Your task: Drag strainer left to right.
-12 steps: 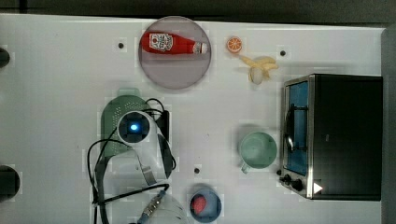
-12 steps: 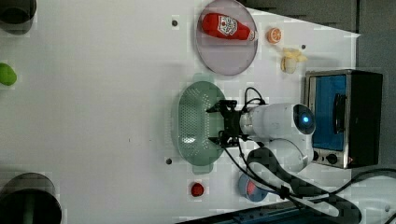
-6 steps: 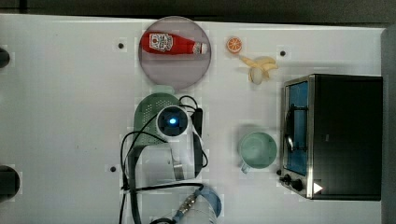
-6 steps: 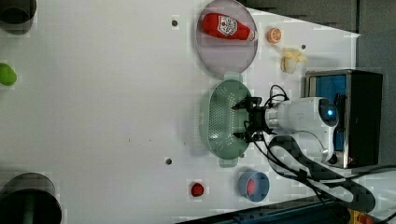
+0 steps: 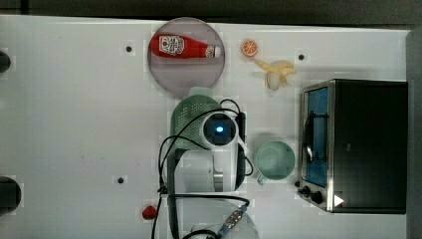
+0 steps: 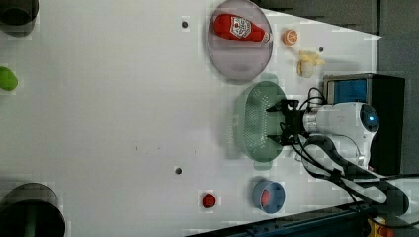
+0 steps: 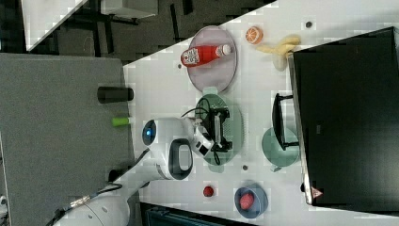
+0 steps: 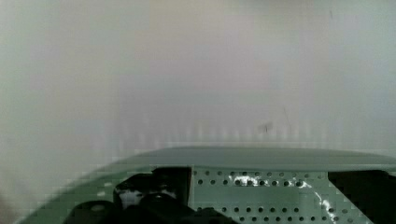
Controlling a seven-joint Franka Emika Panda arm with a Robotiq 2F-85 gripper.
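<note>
The strainer [image 6: 259, 121], long axis top-to-bottom in the left view, has shifted right; gripper [image 6: 276, 123] fingers spread inside it.

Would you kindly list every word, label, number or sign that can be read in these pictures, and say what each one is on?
Ketchup bottle: a white label with dark print, too blurred to read.
Toaster oven: a white triangle mark near its knobs at a front corner; in the right view it looks like a red-edged warning triangle, with no words legible.
Strainer, mug, plate: no text seen.
No word or number can be read anywhere.
</note>
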